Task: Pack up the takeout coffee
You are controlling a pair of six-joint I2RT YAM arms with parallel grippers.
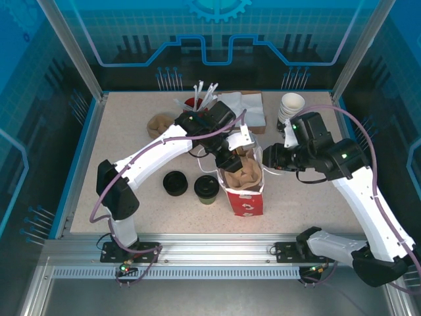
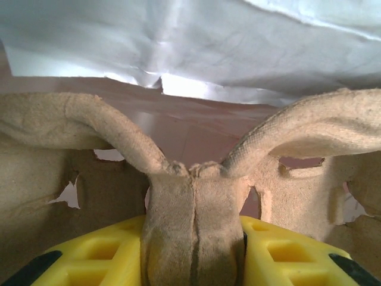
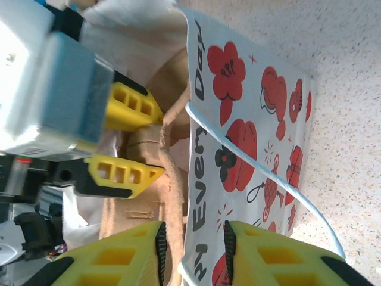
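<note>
Black-lidded and dark-walled, the takeout coffee (image 1: 206, 188) stands upright on the desk (image 1: 302, 204). It is outside the red-and-white paper bag (image 1: 248, 201), just beside it at the bag's 9 o'clock. At the coffee's own 9 o'clock, near but apart, lies a low stack of loose black lids (image 1: 175, 183).

The bag stands open-mouthed with a brown pulp cup carrier (image 1: 245, 174) in its mouth. The left tool (image 2: 193, 256) reaches into the bag from 11 o'clock. Its yellow fingers (image 2: 286, 253) are drawn narrow and pinch the carrier's central ridge, holding it.

The right tool (image 3: 193, 232) sits at the bag's 2 o'clock. Its jaws are parted and straddle the bag's rim, with the printed wall between them, and the pads do not look pressed onto the paper.

Farther off from the bag, a stack of lidless cups (image 1: 291, 105) stands at 1 o'clock. White straws (image 1: 205, 93) and a second pulp carrier (image 1: 158, 124) lie toward 11 o'clock.
</note>
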